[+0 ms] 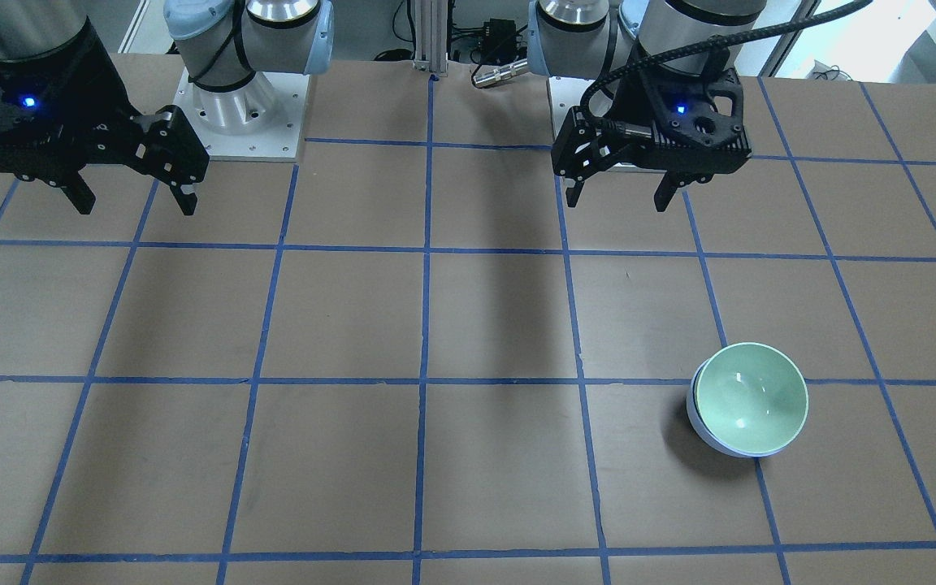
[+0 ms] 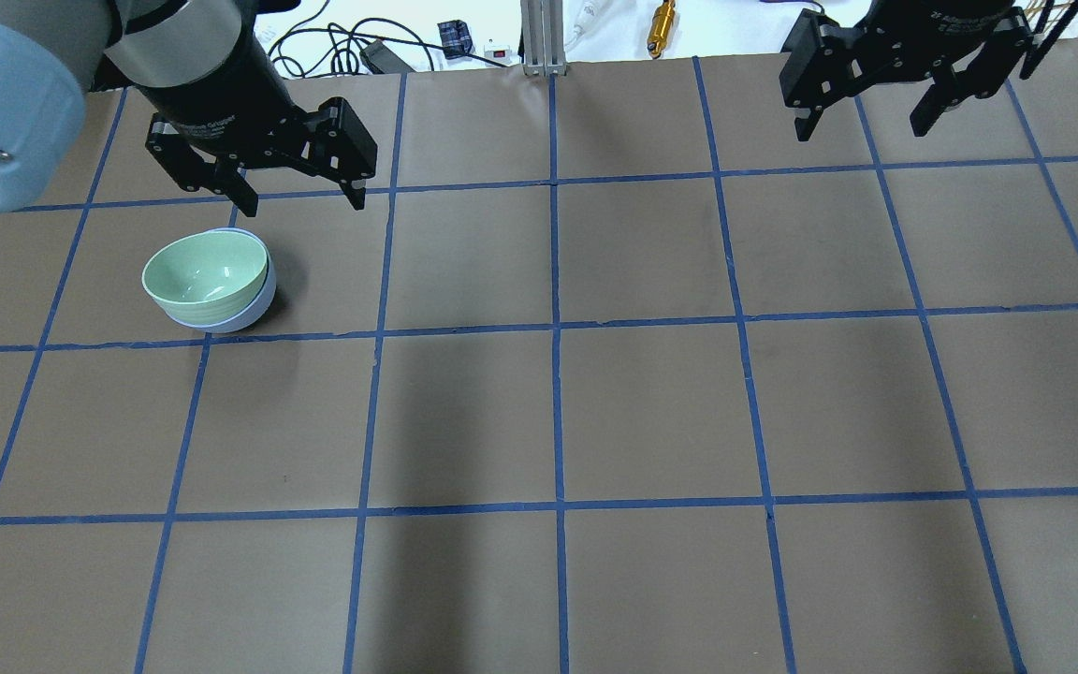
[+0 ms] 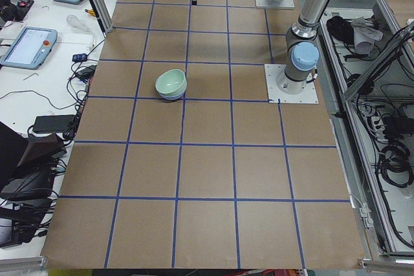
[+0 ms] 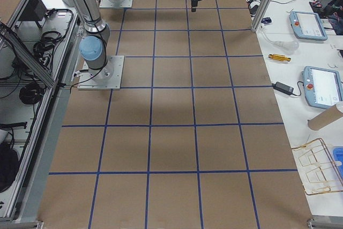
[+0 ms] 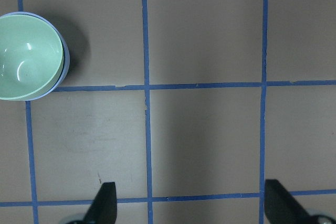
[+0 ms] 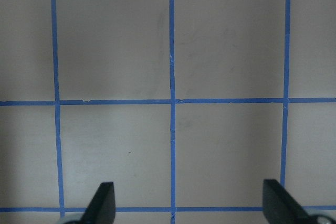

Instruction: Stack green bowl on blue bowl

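The green bowl (image 1: 752, 397) sits nested inside the blue bowl (image 1: 702, 429), slightly tilted, so only a blue crescent shows under it. The pair also shows in the overhead view, green bowl (image 2: 205, 272) in blue bowl (image 2: 244, 317), in the exterior left view (image 3: 171, 83), and in the left wrist view (image 5: 29, 56). My left gripper (image 2: 298, 200) is open and empty, raised above the table, apart from the bowls; it also shows in the front view (image 1: 618, 197). My right gripper (image 2: 862, 126) is open and empty, high over the far side of the table; it also shows in the front view (image 1: 135, 201).
The brown table (image 2: 558, 412) carries a blue tape grid. Arm base plates (image 1: 240, 122) stand at the robot's edge. Tablets (image 4: 321, 87), cables and a wire rack (image 4: 319, 167) lie on the side bench beyond the table's edge.
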